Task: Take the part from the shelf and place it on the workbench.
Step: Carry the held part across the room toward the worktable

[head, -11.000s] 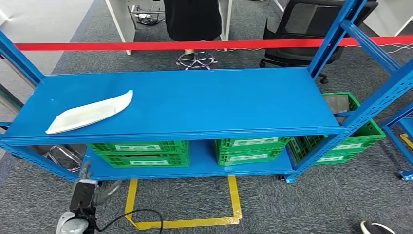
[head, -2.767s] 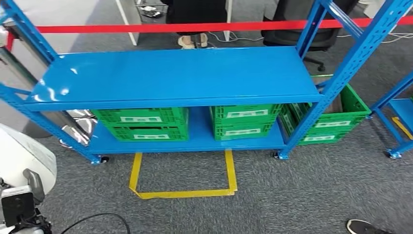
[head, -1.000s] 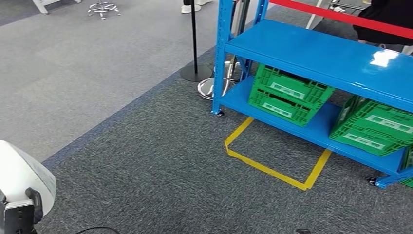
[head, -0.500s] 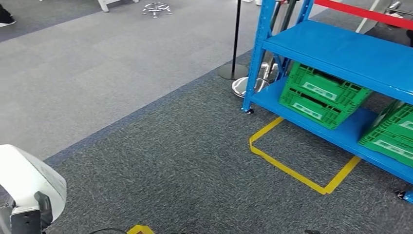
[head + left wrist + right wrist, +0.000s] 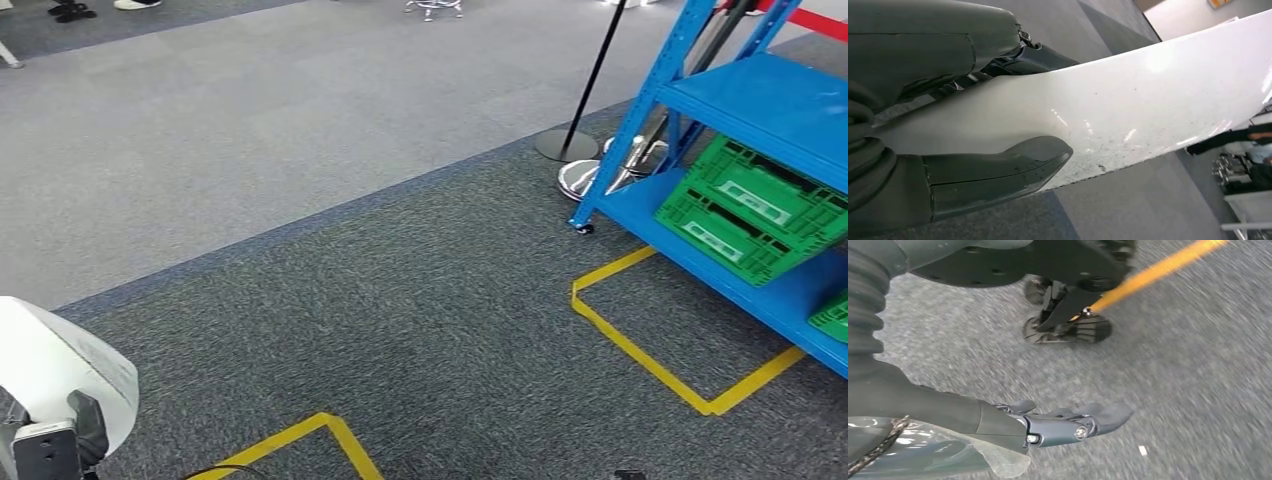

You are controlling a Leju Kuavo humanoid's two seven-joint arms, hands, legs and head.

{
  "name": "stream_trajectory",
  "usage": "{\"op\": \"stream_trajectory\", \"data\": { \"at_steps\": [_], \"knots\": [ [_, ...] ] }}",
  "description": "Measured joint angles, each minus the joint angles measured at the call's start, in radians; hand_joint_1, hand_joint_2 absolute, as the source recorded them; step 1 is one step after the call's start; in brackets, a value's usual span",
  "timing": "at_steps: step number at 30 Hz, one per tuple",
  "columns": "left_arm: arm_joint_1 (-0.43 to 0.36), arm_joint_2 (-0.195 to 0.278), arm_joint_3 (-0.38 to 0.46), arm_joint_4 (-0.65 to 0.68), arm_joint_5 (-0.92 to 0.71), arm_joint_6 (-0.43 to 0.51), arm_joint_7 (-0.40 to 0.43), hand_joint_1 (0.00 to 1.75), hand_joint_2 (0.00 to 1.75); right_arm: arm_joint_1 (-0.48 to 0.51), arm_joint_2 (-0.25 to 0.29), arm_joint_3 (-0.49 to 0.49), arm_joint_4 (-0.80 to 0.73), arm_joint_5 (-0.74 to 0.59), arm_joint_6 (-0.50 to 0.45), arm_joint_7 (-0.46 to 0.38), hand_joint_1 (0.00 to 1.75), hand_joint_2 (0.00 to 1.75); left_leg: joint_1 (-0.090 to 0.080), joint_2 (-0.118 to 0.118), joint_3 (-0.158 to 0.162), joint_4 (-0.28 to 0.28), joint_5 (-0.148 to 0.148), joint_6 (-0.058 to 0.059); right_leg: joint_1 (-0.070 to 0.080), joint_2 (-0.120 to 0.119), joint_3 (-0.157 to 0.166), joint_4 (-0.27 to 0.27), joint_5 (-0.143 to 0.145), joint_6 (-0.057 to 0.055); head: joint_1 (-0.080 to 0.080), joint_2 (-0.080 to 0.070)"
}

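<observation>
Grey carpet floor [image 5: 300, 150], blue shelf [image 5: 770, 100] at right with green crates [image 5: 745, 210]; left robot hand [image 5: 923, 150] grips white part [image 5: 1148, 110]; right robot hand [image 5: 1058, 422] empty, fingers extended.

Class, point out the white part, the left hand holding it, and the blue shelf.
white part [image 5: 1148, 100], left wrist view, its broad face.
left hand [image 5: 948, 170], left wrist view, its thumb.
blue shelf [image 5: 770, 100], head view, upper board.

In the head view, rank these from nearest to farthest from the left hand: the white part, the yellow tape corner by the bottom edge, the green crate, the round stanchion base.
1. White curved part: held in the left hand, bottom left.
2. Yellow tape corner: on the carpet, bottom centre.
3. Round black stanchion base: upper right, by the shelf leg.
4. Green plastic crate: far right, on the blue shelf.
</observation>
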State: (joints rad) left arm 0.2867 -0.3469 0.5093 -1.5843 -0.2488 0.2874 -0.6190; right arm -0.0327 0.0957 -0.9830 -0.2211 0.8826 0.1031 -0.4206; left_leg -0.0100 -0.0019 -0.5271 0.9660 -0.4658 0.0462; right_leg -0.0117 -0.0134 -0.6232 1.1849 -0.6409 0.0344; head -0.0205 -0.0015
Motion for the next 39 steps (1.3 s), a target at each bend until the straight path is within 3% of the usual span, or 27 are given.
{"op": "stream_trajectory", "data": {
  "at_steps": [1, 2, 3, 5, 6, 8, 10, 11, 13, 15, 16, 17, 18, 19, 21, 23, 25, 26, 28, 30, 31, 32, 33, 34, 36, 37, 39],
  "knots": [
    [0.002, 0.000, -0.005, -0.001, 0.004, 0.007, -0.002, 1.75, 1.75, 0.001, -0.001, -0.002, 0.000, 0.000, 0.000, 0.000, 0.00, 1.75, -0.004, -0.013, -0.014, 0.001, 0.011, 0.002, 0.001, 0.007, -0.008, 0.049, -0.010, -0.002, 0.000, 0.000],
    [0.006, -0.001, -0.010, -0.004, 0.009, 0.021, -0.005, 1.75, 1.75, 0.001, -0.002, -0.004, 0.000, 0.000, 0.001, 0.000, 0.00, 1.75, -0.008, -0.025, -0.030, 0.002, 0.021, 0.003, 0.003, 0.011, -0.007, 0.076, 0.006, -0.006, 0.000, 0.000],
    [0.012, -0.001, -0.017, -0.010, 0.015, 0.043, -0.012, 1.75, 1.75, 0.001, -0.003, -0.007, 0.000, 0.000, 0.000, 0.000, 0.00, 1.75, -0.010, -0.037, -0.045, 0.005, 0.032, 0.003, 0.005, 0.014, 0.006, 0.075, 0.041, -0.010, 0.000, 0.000],
    [0.028, -0.004, -0.033, -0.037, 0.028, 0.110, -0.030, 1.75, 1.75, 0.000, -0.008, -0.011, 0.000, 0.001, 0.000, 0.000, 0.00, 1.75, -0.012, -0.060, -0.074, 0.015, 0.051, -0.001, 0.010, 0.042, 0.076, -0.015, 0.102, -0.024, 0.000, 0.000],
    [0.036, -0.006, -0.043, -0.056, 0.035, 0.151, -0.039, 1.75, 1.75, 0.000, -0.010, -0.013, 0.000, 0.002, 0.000, 0.000, 0.00, 1.75, -0.013, -0.072, -0.087, 0.023, 0.058, -0.003, 0.010, 0.064, 0.127, -0.087, 0.103, -0.029, 0.000, 0.000],
    [0.052, -0.008, -0.065, -0.104, 0.044, 0.230, -0.052, 1.75, 1.75, 0.000, -0.013, -0.016, 0.000, 0.006, 0.001, 0.001, 0.00, 1.75, -0.016, -0.094, -0.104, 0.036, 0.073, -0.010, 0.010, 0.091, 0.192, -0.198, 0.071, -0.030, 0.000, 0.000],
    [0.072, -0.008, -0.086, -0.155, 0.046, 0.286, -0.056, 1.75, 1.75, 0.000, -0.013, -0.017, 0.000, 0.010, 0.002, 0.003, 0.00, 1.75, -0.016, -0.117, -0.115, 0.042, 0.086, -0.018, 0.008, 0.071, 0.202, -0.228, 0.058, -0.030, 0.001, 0.000],
    [0.083, -0.008, -0.095, -0.176, 0.046, 0.302, -0.056, 1.75, 1.75, 0.000, -0.012, -0.018, 0.000, 0.011, 0.003, 0.003, 0.00, 1.75, -0.016, -0.114, -0.120, 0.050, 0.081, -0.022, 0.006, 0.057, 0.201, -0.229, 0.062, -0.033, 0.000, 0.000],
    [0.099, -0.008, -0.113, -0.210, 0.038, 0.322, -0.056, 1.75, 1.75, 0.001, -0.012, -0.019, 0.000, 0.013, 0.004, 0.004, 0.00, 1.75, -0.013, -0.076, -0.141, 0.111, 0.025, -0.034, 0.002, 0.026, 0.199, -0.231, 0.070, -0.040, -0.004, 0.000],
    [0.106, -0.008, -0.133, -0.233, 0.019, 0.328, -0.055, 1.75, 1.75, 0.006, -0.013, -0.023, 0.000, 0.013, 0.004, 0.004, 0.00, 1.75, -0.004, -0.029, -0.179, 0.237, -0.060, -0.048, 0.004, -0.007, 0.196, -0.231, 0.074, -0.041, -0.008, 0.000],
    [0.109, -0.008, -0.144, -0.240, 0.007, 0.329, -0.055, 1.75, 1.75, 0.008, -0.013, -0.025, 0.000, 0.012, 0.004, 0.004, 0.00, 1.75, 0.002, -0.017, -0.193, 0.294, -0.085, -0.054, 0.004, -0.025, 0.194, -0.230, 0.075, -0.040, -0.008, 0.000],
    [0.112, -0.008, -0.153, -0.246, -0.004, 0.329, -0.055, 1.75, 1.75, 0.008, -0.013, -0.026, 0.000, 0.013, 0.004, 0.004, 0.00, 1.75, 0.009, -0.009, -0.194, 0.325, -0.091, -0.060, 0.004, -0.042, 0.192, -0.230, 0.076, -0.038, -0.008, 0.000],
    [0.117, -0.008, -0.162, -0.251, -0.014, 0.331, -0.055, 1.75, 1.75, 0.008, -0.013, -0.028, 0.000, 0.013, 0.004, 0.004, 0.00, 1.75, 0.016, -0.003, -0.178, 0.320, -0.077, -0.064, 0.003, -0.057, 0.192, -0.229, 0.076, -0.036, -0.008, 0.000],
    [0.121, -0.008, -0.169, -0.257, -0.023, 0.333, -0.055, 1.75, 1.75, 0.006, -0.013, -0.030, 0.000, 0.014, 0.004, 0.004, 0.00, 1.75, 0.021, 0.005, -0.146, 0.277, -0.051, -0.068, 0.001, -0.070, 0.193, -0.228, 0.075, -0.033, -0.008, 0.000],
    [0.126, -0.008, -0.184, -0.270, -0.048, 0.340, -0.055, 1.75, 1.75, 0.004, -0.013, -0.033, 0.000, 0.015, 0.004, 0.002, 0.00, 1.75, 0.023, 0.042, -0.068, 0.154, -0.008, -0.068, 0.001, -0.094, 0.198, -0.228, 0.070, -0.022, -0.008, 0.000],
    [0.130, -0.008, -0.198, -0.283, -0.077, 0.348, -0.054, 1.75, 1.75, 0.001, -0.013, -0.035, 0.000, 0.015, 0.004, 0.000, 0.00, 1.75, 0.013, 0.070, -0.031, 0.087, -0.002, -0.055, 0.002, -0.115, 0.205, -0.227, 0.066, -0.010, -0.008, 0.000],
    [0.134, -0.008, -0.208, -0.293, -0.099, 0.353, -0.051, 1.75, 1.75, -0.004, -0.013, -0.036, 0.000, 0.015, 0.005, -0.001, 0.00, 1.75, 0.007, 0.059, -0.032, 0.071, -0.011, -0.035, 0.002, -0.135, 0.208, -0.226, 0.065, 0.004, -0.008, 0.000],
    [0.136, -0.009, -0.213, -0.298, -0.108, 0.355, -0.049, 1.75, 1.75, -0.007, -0.013, -0.037, 0.000, 0.015, 0.006, -0.002, 0.00, 1.75, 0.007, 0.047, -0.032, 0.061, -0.014, -0.026, 0.001, -0.127, 0.206, -0.222, 0.060, 0.010, -0.007, 0.000],
    [0.139, -0.010, -0.223, -0.307, -0.123, 0.361, -0.048, 1.75, 1.75, -0.011, -0.013, -0.038, 0.000, 0.015, 0.009, -0.004, 0.00, 1.75, 0.009, 0.025, -0.029, 0.047, -0.015, -0.009, -0.002, -0.070, 0.168, -0.162, 0.026, 0.015, -0.001, 0.000],
    [0.138, -0.011, -0.235, -0.312, -0.142, 0.369, -0.048, 1.75, 1.75, -0.008, -0.013, -0.039, 0.000, 0.017, 0.011, -0.005, 0.00, 1.75, 0.004, 0.001, -0.029, 0.043, -0.017, 0.005, -0.004, -0.006, 0.082, -0.015, -0.024, 0.012, 0.004, 0.000],
    [0.137, -0.011, -0.240, -0.313, -0.151, 0.372, -0.048, 1.75, 1.75, -0.005, -0.013, -0.040, 0.000, 0.018, 0.011, -0.005, 0.00, 1.75, 0.001, -0.013, -0.027, 0.043, -0.018, 0.010, -0.003, 0.006, 0.035, 0.056, -0.039, 0.010, 0.004, 0.000],
    [0.138, -0.011, -0.244, -0.313, -0.157, 0.375, -0.048, 1.75, 1.75, -0.001, -0.013, -0.040, 0.000, 0.019, 0.011, -0.005, 0.00, 1.75, -0.003, -0.029, -0.024, 0.044, -0.019, 0.013, -0.002, 0.011, 0.001, 0.098, -0.034, 0.009, 0.004, 0.000],
    [0.139, -0.011, -0.247, -0.313, -0.161, 0.377, -0.047, 1.75, 1.75, 0.001, -0.013, -0.040, 0.000, 0.019, 0.011, -0.005, 0.00, 1.75, -0.006, -0.045, -0.020, 0.044, -0.021, 0.014, -0.001, 0.013, -0.015, 0.098, -0.008, 0.006, 0.003, 0.000],
    [0.140, -0.011, -0.249, -0.314, -0.164, 0.379, -0.047, 1.75, 1.75, 0.002, -0.013, -0.040, 0.000, 0.019, 0.011, -0.005, 0.00, 1.75, -0.008, -0.060, -0.014, 0.044, -0.023, 0.015, 0.000, 0.018, -0.010, 0.059, 0.035, 0.003, 0.003, 0.000],
    [0.141, -0.011, -0.253, -0.317, -0.170, 0.383, -0.046, 1.75, 1.75, 0.001, -0.013, -0.041, 0.000, 0.019, 0.011, -0.005, 0.00, 1.75, -0.011, -0.087, -0.004, 0.046, -0.030, 0.012, 0.000, 0.056, 0.031, -0.071, 0.120, -0.006, 0.003, 0.000],
    [0.140, -0.011, -0.256, -0.318, -0.173, 0.386, -0.046, 1.75, 1.75, 0.000, -0.013, -0.041, 0.000, 0.019, 0.011, -0.005, 0.00, 1.75, -0.011, -0.099, -0.003, 0.048, -0.035, 0.008, -0.001, 0.077, 0.055, -0.128, 0.137, -0.008, 0.003, 0.000],
    [0.141, -0.011, -0.260, -0.321, -0.178, 0.394, -0.046, 1.75, 1.75, 0.000, -0.013, -0.041, 0.000, 0.020, 0.011, -0.005, 0.00, 1.75, -0.009, -0.123, -0.009, 0.049, -0.040, -0.002, -0.001, 0.098, 0.083, -0.178, 0.129, -0.010, 0.002, 0.000]
  ]
}}
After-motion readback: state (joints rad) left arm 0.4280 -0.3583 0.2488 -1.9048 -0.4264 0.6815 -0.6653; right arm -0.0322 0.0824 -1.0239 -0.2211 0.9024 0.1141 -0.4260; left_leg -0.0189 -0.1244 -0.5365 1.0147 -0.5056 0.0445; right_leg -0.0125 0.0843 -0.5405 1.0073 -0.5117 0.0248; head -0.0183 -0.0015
